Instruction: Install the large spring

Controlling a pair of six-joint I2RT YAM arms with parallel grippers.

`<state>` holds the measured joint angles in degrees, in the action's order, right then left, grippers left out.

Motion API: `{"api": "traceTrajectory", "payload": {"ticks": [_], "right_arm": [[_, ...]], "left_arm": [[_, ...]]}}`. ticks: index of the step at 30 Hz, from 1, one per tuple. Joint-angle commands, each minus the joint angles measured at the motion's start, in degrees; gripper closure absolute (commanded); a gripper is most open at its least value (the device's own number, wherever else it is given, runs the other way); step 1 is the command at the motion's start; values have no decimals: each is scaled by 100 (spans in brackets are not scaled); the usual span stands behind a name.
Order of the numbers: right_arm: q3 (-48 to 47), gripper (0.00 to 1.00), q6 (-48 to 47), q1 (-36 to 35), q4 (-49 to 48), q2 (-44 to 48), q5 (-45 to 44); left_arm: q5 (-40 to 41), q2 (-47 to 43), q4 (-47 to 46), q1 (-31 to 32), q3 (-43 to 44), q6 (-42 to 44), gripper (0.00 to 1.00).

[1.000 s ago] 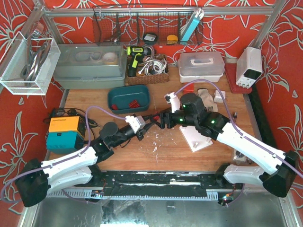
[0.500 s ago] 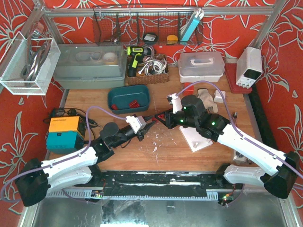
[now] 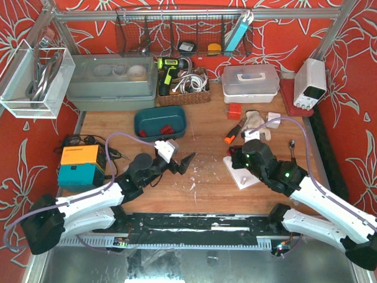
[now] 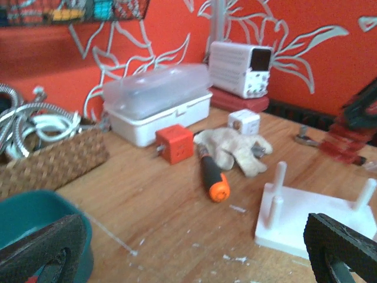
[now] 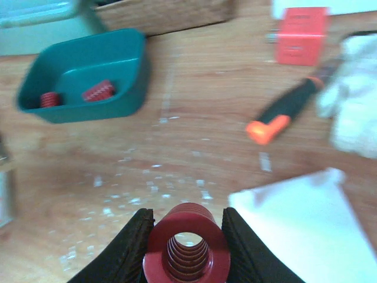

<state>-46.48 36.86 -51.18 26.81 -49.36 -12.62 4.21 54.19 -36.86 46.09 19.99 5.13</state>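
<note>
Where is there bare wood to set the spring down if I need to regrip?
Best patch: bare wood between the teal tray and the orange-handled screwdriver, running forward to the white peg base. The open left jaws hover over its near-left edge. Crowded: behind the base, where screwdriver, red cube, cloth and white cube cluster.

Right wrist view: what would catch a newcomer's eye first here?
The big red spring, clamped end-on between the right arm's black fingers at the bottom of the view. Beyond it, a teal tray at upper left holds two smaller red springs, and an orange-tipped tool lies on the wood at right.
</note>
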Motion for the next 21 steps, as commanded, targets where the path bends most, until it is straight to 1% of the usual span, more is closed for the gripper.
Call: {"api": "traceTrajectory", "payload": {"ticks": [1,4,5,7,8,10,13,18,21], "right_arm": [[78,100,666,-35,1371,481,-1916],[193,100,976,-31,1958,747,-2371],[247,100,1077,-21,2099,833,-2488],[378,100,1247,3,2269,962,-2604],[430,100,1360,36,2359,998,-2651],[463,100,1591,129,2683,976,-2764],[591,100,1830,359,2850,952,-2726],[903,100,1747,928,2395,1041,-1897],[1018,100,1724,1119,2250,949,-1629]], "left_arm": [[813,178,287,15,5,-669,0],[1083,206,358,15,-118,-801,0],[1313,385,460,15,-141,-766,0],[1823,459,639,15,-155,-675,0],[2109,482,661,15,-187,-759,0],[2341,467,710,15,-233,-898,0],[2032,350,633,15,-282,-949,0],[1709,301,576,15,-420,-832,0],[1545,308,689,15,-352,-828,0]]}}
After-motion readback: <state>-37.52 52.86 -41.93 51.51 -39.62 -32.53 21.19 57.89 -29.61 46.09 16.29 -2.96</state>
